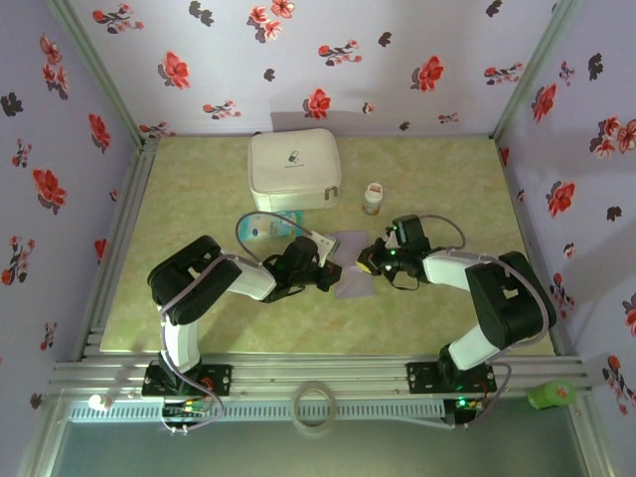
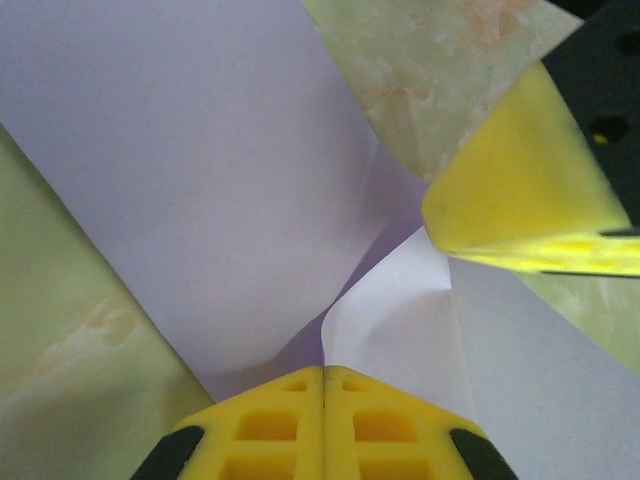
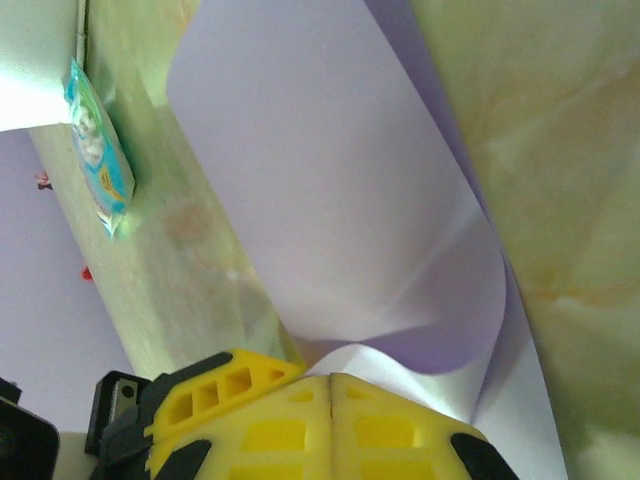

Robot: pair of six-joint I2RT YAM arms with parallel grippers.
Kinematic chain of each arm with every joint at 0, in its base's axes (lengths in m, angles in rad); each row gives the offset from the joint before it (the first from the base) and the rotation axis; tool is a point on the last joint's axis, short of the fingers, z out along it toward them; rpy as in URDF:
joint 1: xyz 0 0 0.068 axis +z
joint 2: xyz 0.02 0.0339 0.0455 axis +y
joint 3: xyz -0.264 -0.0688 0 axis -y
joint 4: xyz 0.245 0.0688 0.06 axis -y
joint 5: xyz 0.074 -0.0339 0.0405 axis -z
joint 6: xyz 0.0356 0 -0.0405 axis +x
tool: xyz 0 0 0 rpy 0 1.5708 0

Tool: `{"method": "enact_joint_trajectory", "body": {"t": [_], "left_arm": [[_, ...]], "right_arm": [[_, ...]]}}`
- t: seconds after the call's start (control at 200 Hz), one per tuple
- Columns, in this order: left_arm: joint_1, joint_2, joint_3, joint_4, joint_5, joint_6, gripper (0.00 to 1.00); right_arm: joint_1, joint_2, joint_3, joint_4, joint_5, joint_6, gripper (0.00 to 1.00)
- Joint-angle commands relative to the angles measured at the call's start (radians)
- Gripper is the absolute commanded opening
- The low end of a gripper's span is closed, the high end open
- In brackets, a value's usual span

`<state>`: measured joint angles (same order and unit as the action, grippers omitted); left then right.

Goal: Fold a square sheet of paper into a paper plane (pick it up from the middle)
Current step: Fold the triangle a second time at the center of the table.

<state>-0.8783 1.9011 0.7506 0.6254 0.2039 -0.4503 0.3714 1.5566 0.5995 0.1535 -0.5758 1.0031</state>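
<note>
Your left claw (image 2: 323,378) and right claw (image 3: 330,380) are each pressed together, pinching the square sheet of paper (image 1: 350,244), which curls up between them at mid-frame of the top view. It lies on a pale green marbled tabletop (image 1: 199,199), boxed in by lavender walls (image 1: 397,40) printed with red flowers. You have one sheet, one white zip case (image 1: 293,169), one small jar (image 1: 373,199) and one teal-and-white packet (image 1: 273,225).

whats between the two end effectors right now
The square sheet of paper spans the gap between the left end effector and the right end effector, both shut on it, as the top external view shows.
</note>
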Motion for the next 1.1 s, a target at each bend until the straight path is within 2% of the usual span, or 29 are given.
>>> {"method": "enact_joint_trajectory", "body": {"t": [0.0,0.235,0.57,0.75,0.945,1.095], "left_arm": [[0.016,0.031,0.000,-0.009,-0.006,-0.008,0.02],[0.016,0.030,-0.003,-0.007,-0.007,-0.007,0.02],[0.018,0.029,-0.005,-0.007,-0.003,-0.007,0.02],[0.018,0.028,-0.004,-0.007,-0.001,-0.007,0.02],[0.017,0.024,-0.007,-0.010,0.000,-0.005,0.02],[0.017,0.021,-0.011,-0.009,0.000,-0.005,0.02]], "right_arm": [[-0.007,0.038,0.005,-0.010,0.016,-0.010,0.00],[-0.030,0.087,-0.049,-0.017,0.082,0.008,0.00],[-0.053,-0.010,0.011,-0.050,0.027,-0.017,0.00],[-0.067,0.054,0.014,-0.038,0.019,-0.024,0.00],[-0.082,0.105,-0.051,-0.033,0.113,-0.006,0.00],[-0.091,0.075,-0.068,0.012,0.082,0.009,0.00]]}}
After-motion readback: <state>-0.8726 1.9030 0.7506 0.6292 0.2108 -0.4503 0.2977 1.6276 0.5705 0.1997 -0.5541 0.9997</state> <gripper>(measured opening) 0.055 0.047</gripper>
